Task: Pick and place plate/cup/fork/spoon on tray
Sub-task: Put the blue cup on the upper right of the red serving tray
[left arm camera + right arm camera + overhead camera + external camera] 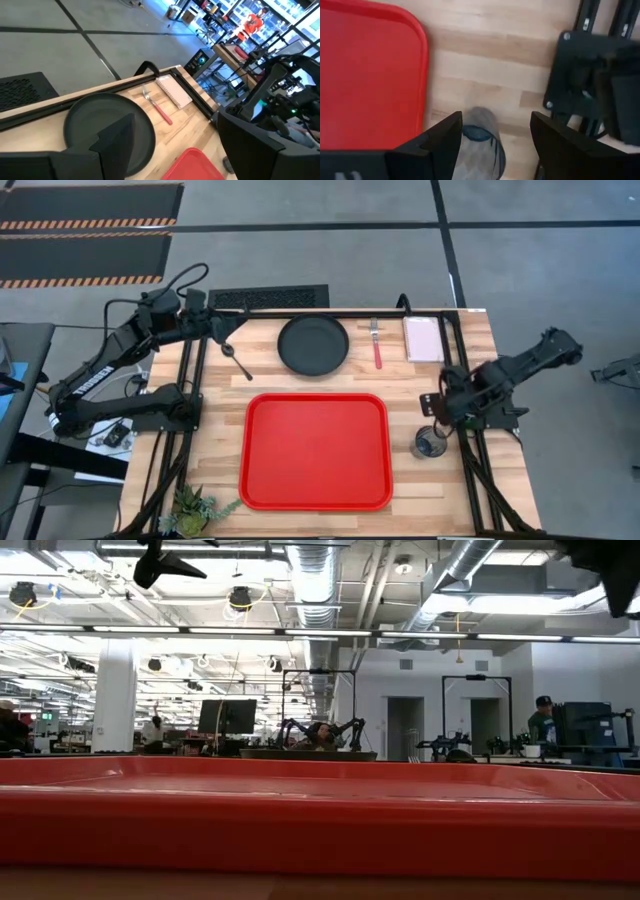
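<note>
The red tray (315,450) lies in the middle of the table, and its near rim fills the low view (320,830). The black plate (313,345), the red-handled fork (376,346) and the dark spoon (240,364) lie flat along the far side. The plate (107,127) and fork (158,106) also show in the left wrist view. The tinted cup (430,442) stands upright right of the tray. My left gripper (226,332) is open and empty, above the table just beyond the spoon. My right gripper (495,132) is open well above the cup (481,142) and a little beyond it, touching nothing.
A pale rectangular pad (423,338) lies right of the fork, by the far right corner. A small potted plant (195,508) stands at the near left corner. Black frame rails (190,395) run along the table's left, right and far edges.
</note>
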Controlling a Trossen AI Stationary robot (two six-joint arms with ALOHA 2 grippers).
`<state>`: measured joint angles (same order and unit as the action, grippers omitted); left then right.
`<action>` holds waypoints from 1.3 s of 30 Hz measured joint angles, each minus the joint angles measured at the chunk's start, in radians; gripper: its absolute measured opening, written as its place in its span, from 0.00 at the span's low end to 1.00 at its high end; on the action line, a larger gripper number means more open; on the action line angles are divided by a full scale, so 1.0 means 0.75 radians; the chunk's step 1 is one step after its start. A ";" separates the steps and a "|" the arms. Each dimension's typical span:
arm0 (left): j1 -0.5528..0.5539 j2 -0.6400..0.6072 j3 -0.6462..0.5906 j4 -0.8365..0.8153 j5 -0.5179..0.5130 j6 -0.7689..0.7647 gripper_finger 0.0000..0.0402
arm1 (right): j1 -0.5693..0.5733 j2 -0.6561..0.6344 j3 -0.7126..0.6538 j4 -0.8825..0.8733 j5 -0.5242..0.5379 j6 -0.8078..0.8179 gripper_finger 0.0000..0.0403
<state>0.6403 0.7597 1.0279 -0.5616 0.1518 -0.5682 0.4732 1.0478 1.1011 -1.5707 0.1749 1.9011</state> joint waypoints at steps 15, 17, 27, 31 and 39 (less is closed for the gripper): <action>0.000 0.000 0.000 -0.012 -0.008 -0.002 0.66 | 0.262 0.110 -0.156 0.252 -0.131 0.183 0.64; -0.001 0.000 0.000 -0.013 -0.008 -0.001 0.66 | 0.292 0.130 -0.156 0.257 -0.134 0.198 0.64; -0.001 0.000 -0.001 -0.013 -0.008 -0.001 0.66 | 0.391 0.226 -0.175 0.274 -0.136 0.272 0.64; 0.000 0.000 -0.001 -0.024 -0.008 -0.001 0.66 | 0.403 0.225 -0.247 0.399 -0.142 0.298 0.61; 0.000 0.000 -0.001 -0.043 -0.008 -0.002 0.66 | 0.396 0.223 -0.276 0.402 -0.153 0.307 0.43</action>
<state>0.6403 0.7597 1.0275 -0.5941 0.1459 -0.5694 0.7705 1.2152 0.8940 -1.2692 0.0599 2.1315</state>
